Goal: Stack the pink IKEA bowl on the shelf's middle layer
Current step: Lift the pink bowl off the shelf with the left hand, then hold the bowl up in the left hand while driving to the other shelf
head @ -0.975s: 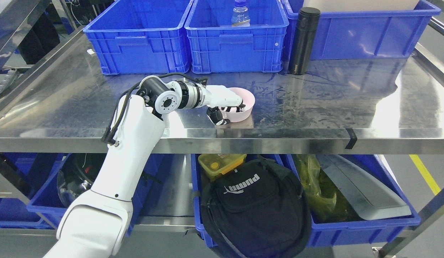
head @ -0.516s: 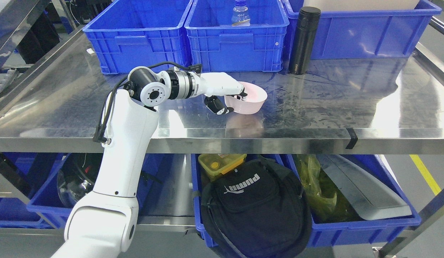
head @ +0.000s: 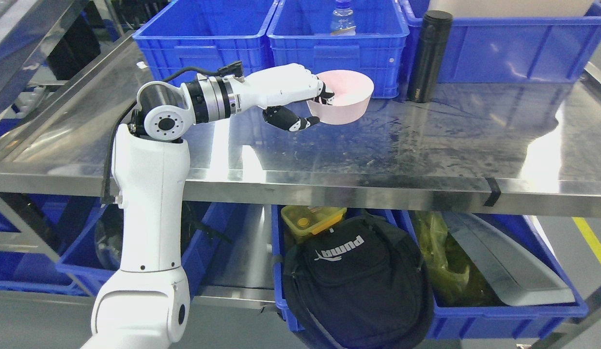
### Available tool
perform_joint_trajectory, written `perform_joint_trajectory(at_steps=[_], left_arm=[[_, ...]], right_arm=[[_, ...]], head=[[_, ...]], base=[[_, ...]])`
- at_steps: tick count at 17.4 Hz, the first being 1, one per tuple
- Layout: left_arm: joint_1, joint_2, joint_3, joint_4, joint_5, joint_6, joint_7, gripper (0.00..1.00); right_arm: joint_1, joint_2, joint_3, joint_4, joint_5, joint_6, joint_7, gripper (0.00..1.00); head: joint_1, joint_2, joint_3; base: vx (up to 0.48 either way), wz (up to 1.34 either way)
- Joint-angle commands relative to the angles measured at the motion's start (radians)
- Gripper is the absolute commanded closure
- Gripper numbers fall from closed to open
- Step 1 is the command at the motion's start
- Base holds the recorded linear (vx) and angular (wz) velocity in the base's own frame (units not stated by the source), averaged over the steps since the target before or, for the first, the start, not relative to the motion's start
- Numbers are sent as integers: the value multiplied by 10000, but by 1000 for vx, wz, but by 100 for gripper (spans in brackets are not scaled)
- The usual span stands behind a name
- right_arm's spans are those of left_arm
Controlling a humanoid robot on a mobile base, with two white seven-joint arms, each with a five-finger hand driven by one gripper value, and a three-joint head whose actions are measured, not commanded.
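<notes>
Gripping the pink bowl (head: pixel 343 99) by its near-left rim, your left hand (head: pixel 300 97) has fingers inside and thumb outside. You hold it clear above the steel shelf (head: pixel 426 145), toward the front edge.

Only readable print: white "PUMA" wordmark, seen upside down, on the black bag (head: pixel 358 286) in the bin under the shelf. Small white mark low on the black flask (head: pixel 429 55) above: too small to read.

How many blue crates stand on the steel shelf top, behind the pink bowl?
3, in a row along the back: the left crate, the middle crate holding a water bottle, and the right crate, cut off by the picture's edge. More may sit out of view.
</notes>
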Motion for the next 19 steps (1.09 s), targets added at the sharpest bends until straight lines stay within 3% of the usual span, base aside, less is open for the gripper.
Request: perform_joint_trajectory(at_steps=[1, 6, 19], left_arm=[[903, 24, 1340, -1430, 697, -367, 15, 100], [1348, 24, 1263, -1706, 682, -367, 137, 100], [1610, 24, 1109, -2150, 666, -367, 399, 99]], right_arm=[[212, -175, 0, -175, 0, 7, -4, 0], [212, -175, 0, -175, 0, 7, -4, 0], [212, -175, 0, -175, 0, 7, -4, 0]], head=[[0, 0, 0], [0, 0, 0], [0, 6, 0]], base=[[-36, 586], [-30, 1015], [58, 1505]])
